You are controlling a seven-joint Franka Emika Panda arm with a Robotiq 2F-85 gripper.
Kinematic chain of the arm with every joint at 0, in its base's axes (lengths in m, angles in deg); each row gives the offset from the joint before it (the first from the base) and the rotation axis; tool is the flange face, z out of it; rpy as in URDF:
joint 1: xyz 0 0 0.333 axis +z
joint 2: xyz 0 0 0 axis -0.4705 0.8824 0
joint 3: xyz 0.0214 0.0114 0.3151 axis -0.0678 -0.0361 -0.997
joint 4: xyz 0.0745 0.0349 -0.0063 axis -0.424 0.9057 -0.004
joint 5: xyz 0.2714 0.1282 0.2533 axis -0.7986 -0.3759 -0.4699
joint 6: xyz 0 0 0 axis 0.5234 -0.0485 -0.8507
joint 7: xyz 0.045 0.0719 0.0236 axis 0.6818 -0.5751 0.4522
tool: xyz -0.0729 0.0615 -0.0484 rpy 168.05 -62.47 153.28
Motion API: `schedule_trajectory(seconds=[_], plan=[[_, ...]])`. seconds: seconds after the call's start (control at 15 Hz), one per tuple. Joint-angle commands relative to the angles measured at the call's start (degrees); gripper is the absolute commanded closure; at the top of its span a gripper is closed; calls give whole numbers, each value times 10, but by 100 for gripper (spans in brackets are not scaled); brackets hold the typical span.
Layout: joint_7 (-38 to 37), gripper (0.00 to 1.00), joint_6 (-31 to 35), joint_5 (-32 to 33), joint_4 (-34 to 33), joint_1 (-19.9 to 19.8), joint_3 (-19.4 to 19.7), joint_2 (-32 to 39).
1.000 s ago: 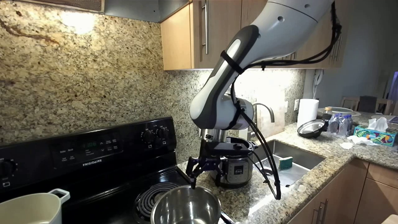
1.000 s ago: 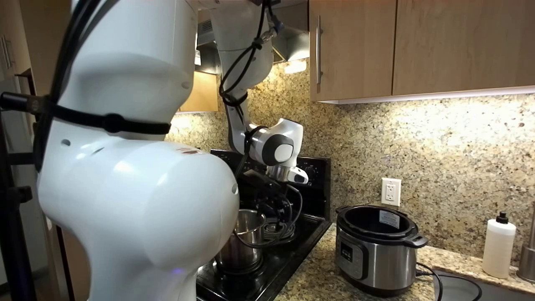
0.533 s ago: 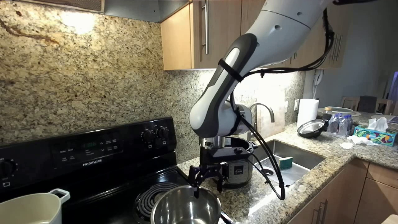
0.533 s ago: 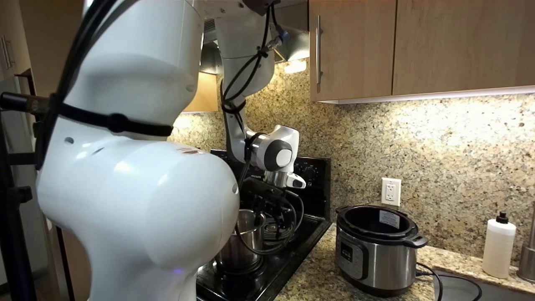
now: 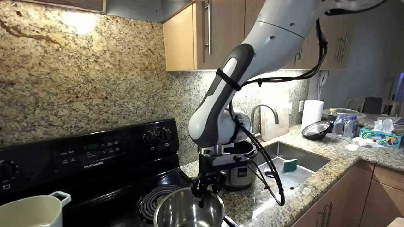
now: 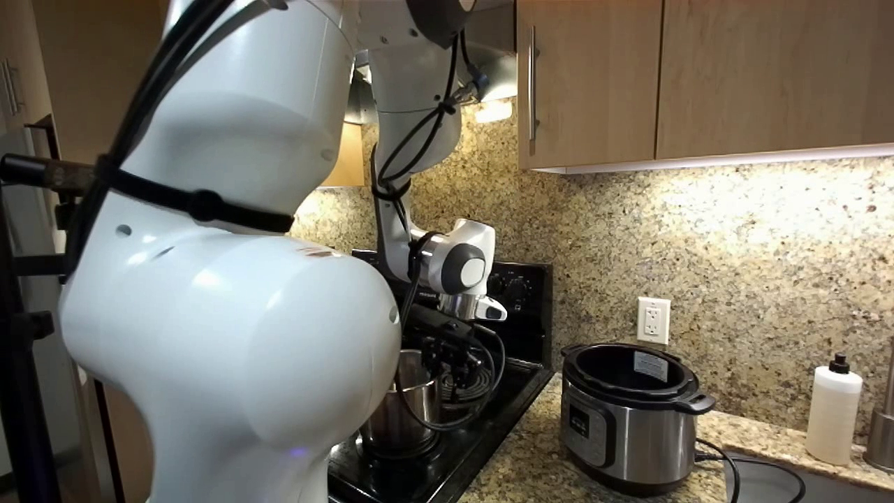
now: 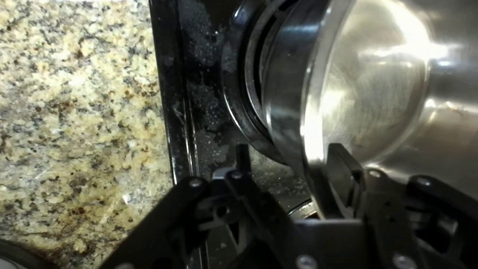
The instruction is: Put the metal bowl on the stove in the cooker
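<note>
- The metal bowl (image 5: 180, 209) stands upright on the stove (image 5: 94, 176); in an exterior view a coil burner (image 5: 154, 196) shows at its 10 o'clock.
- At the bowl's 1 o'clock is the gripper (image 7: 290, 157), its fingers (image 7: 341, 168) apart, one inside the rim, one outside.
- Farther, at the bowl's 2 o'clock, the open-topped cooker (image 5: 241, 178) stands on the counter (image 5: 240, 203).
- At the cooker's 3 o'clock, a sink (image 5: 307, 160) holds a sponge (image 5: 289, 165).

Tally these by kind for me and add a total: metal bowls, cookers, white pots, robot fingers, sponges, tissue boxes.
Metal bowl: 1
Cooker: 1
White pot: 1
Fingers: 2
Sponge: 1
Tissue box: 1
Total: 7
</note>
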Motion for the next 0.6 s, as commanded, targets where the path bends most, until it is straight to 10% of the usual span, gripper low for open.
schedule_trajectory(seconds=[0.0, 0.27, 0.53], plan=[[-8, 73, 22, 8, 14, 4, -3, -9], [5, 98, 23, -10, 14, -2, -16, -8], [46, 99, 37, -60, 22, -22, -44, -19]])
